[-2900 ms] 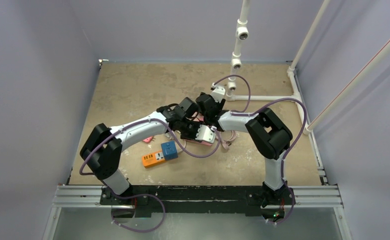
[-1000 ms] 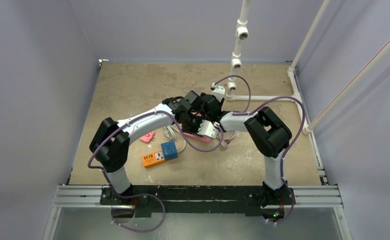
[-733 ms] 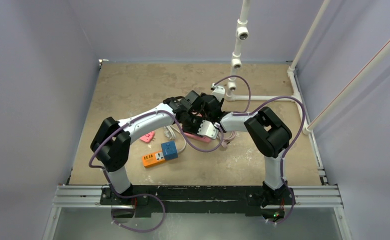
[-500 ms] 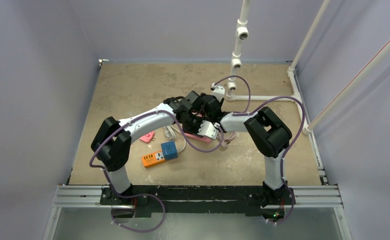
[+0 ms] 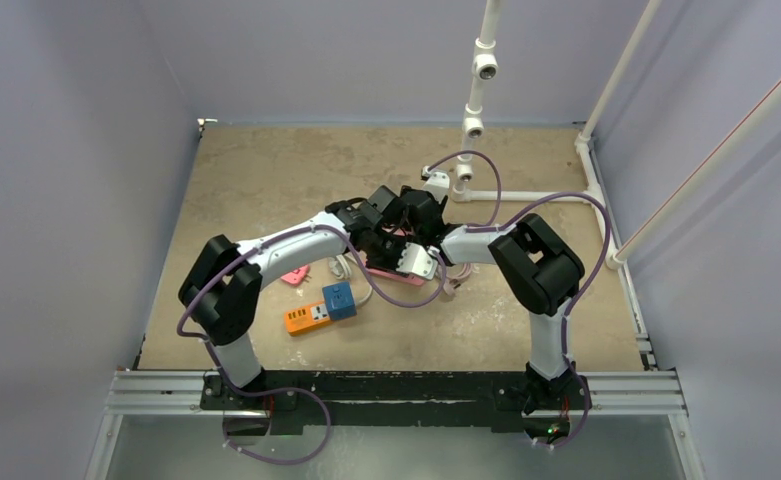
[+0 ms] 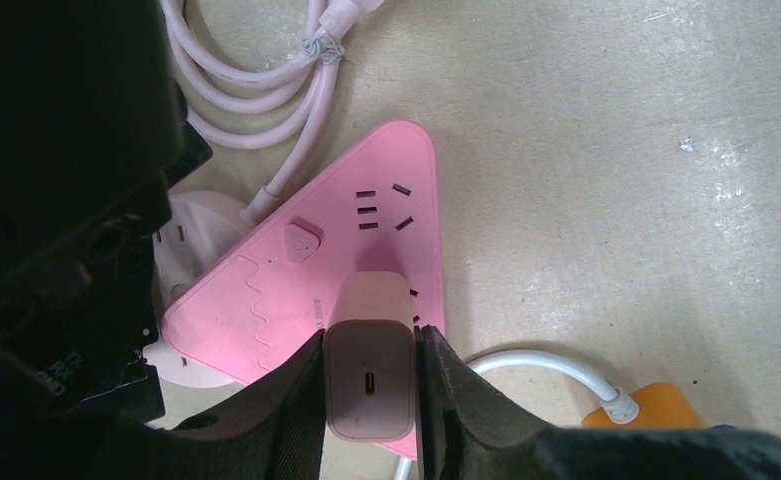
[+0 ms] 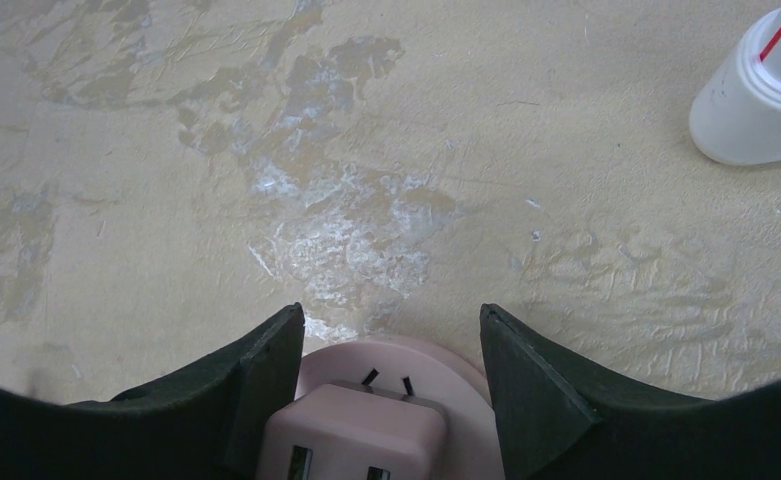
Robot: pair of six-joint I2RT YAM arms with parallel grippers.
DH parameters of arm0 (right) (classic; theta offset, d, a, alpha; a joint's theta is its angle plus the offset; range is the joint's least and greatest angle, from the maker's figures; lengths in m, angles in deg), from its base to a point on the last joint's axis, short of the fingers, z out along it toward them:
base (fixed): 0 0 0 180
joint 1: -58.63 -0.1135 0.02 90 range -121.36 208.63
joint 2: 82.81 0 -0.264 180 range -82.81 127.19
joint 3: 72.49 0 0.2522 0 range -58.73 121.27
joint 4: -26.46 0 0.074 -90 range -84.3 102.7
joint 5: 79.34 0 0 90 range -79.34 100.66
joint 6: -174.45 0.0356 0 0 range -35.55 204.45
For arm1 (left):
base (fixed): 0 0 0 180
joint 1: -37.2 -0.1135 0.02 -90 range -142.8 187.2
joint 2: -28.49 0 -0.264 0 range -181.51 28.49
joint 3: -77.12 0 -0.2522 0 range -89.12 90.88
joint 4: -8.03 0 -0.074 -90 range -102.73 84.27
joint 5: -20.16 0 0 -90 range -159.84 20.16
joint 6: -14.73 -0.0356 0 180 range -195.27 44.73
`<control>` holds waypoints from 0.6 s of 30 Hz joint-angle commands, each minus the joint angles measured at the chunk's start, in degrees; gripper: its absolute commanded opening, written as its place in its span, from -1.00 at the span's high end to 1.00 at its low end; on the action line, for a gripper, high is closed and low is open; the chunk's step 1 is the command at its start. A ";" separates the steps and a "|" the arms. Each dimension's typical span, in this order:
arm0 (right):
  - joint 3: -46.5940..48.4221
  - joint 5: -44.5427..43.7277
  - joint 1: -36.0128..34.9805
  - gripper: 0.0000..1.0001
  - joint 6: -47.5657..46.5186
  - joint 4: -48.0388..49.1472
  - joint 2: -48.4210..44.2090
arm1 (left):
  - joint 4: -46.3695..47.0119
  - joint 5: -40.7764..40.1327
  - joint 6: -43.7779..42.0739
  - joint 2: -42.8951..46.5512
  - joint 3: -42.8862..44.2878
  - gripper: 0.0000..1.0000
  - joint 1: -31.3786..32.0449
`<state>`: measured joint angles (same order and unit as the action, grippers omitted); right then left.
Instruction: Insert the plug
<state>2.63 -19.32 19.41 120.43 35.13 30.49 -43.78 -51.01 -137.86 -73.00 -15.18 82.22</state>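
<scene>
Presently the plug (image 6: 369, 345) is pinched between the closed fingers of the left gripper (image 6: 369, 400). It is held upright over the corner of the pink power strip (image 6: 266, 310) that lies nearest the orange strip (image 6: 656, 405). Its base appears to meet a socket there, but the pins are hidden beneath the body, so it cannot be told whether they have entered.

Insertion is judged to be the step in hand. The plug is best kept square to the strip's face and pressed straight down. The strip lies loose on the table (image 7: 166, 150), so it could be tipped or slid by an off-axis push.

On the strip's other side, a round pale-pink piece (image 7: 436, 370) is straddled by the right gripper (image 7: 388, 350). Whether it is clamped or merely bracketed cannot be told.

Room is tight, since both wrists are crowded together over the strip. A coiled pink cord (image 6: 256, 110) lies just beyond its far edge, and a white cable (image 6: 546, 365) runs just beside the plug's corner. Open table is seen both beside the strip and around the round pale-pink piece.
</scene>
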 commanded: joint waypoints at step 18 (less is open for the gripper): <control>-0.19 6.20 -4.09 -0.28 0.41 -7.23 -2.37 | 8.26 -10.57 -2.93 -8.38 -14.43 1.00 -2.91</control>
<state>2.19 -19.86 19.43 119.21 36.34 30.49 -34.79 -48.45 -136.20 -72.17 -21.04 81.37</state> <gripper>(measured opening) 0.640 0.312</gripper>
